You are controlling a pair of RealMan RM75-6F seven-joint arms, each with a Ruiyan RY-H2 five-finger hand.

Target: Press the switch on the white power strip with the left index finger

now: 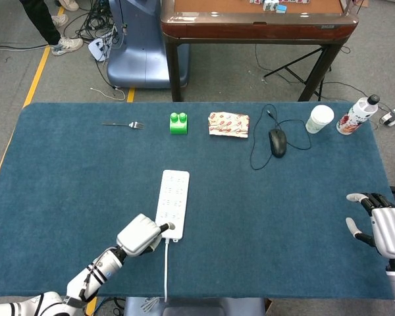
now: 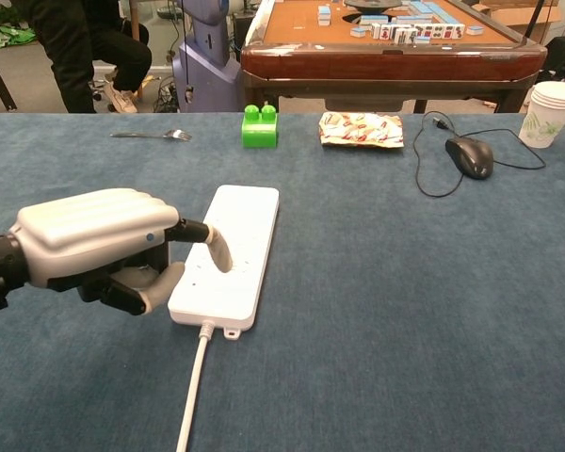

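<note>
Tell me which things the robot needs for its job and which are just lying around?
Needed: white power strip, left hand.

Lying around: fork, green block, snack packet, mouse, paper cup, bottle.

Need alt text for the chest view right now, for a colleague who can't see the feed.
The robot's left hand reaches in from the left, one extended finger over the near end of the white power strip on the blue table; contact cannot be confirmed. Behind lie a fork, green block, snack packet, mouse and paper cups.
</note>
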